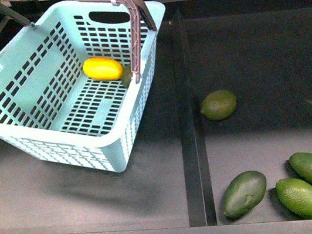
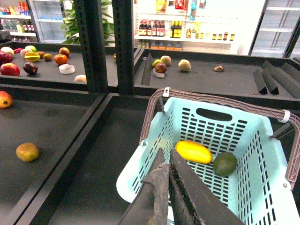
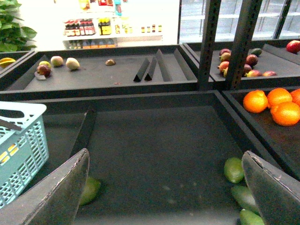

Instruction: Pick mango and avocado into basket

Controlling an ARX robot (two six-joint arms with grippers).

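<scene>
Three avocados nearest on shelf, mango in basket, left gripper fingers together, right gripper fingers apart.

left gripper fingers pressed together and empty, right gripper spread wide

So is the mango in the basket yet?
Yes. The mango lies on the slotted floor of the basket, near its far wall, with a green avocado beside it, seen from the left wrist.
</scene>
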